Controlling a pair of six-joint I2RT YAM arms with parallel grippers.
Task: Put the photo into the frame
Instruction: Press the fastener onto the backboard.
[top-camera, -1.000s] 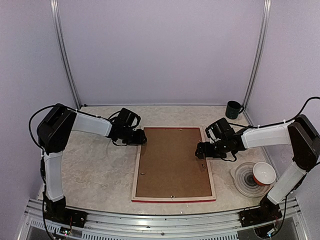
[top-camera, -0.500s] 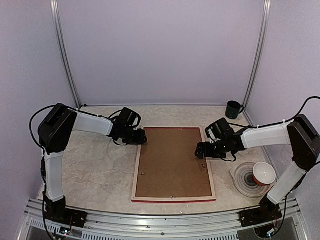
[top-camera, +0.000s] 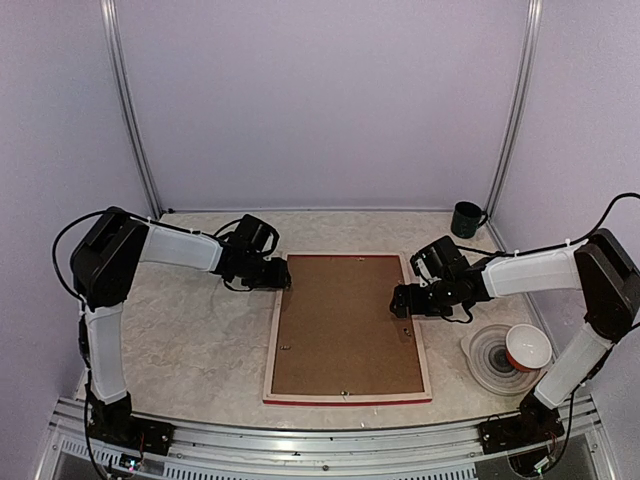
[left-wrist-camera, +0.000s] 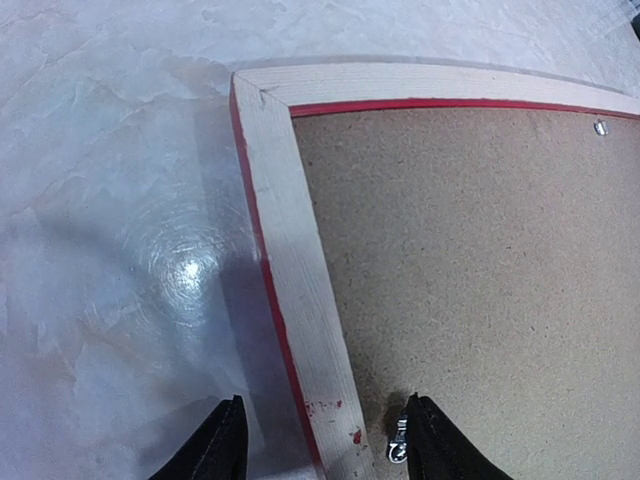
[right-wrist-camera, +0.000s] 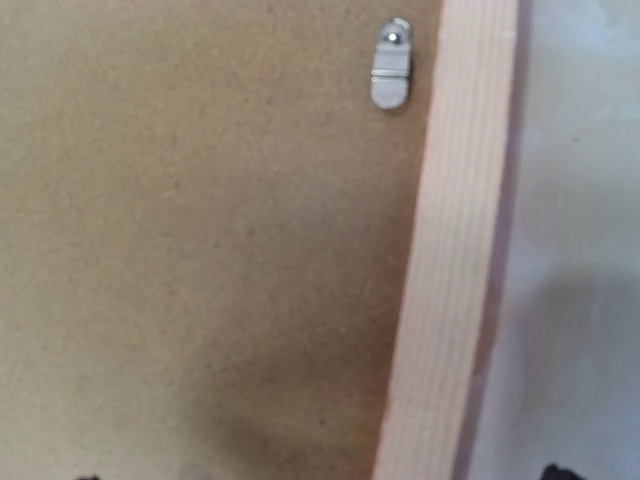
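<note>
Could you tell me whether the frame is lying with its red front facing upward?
No, the frame lies with its pale wood back and the brown backing board facing up.

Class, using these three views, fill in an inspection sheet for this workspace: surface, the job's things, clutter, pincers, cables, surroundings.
Surface: pale marbled table; no spills seen.
Job's things: frame lies back up with a brown backing board in it; a metal clip sits on the board beside the right rail. Photo: nothing seen.
Clutter: dark mug at the far right corner; red-and-white bowl on a clear dish, right of the frame.
Pincers: left pincer open, astride the frame's left rail near its far corner; right pincer open wide over the right rail. Neither holds anything.
Cables: black cables loop along both arms.
Surroundings: lilac walls, metal posts.
</note>
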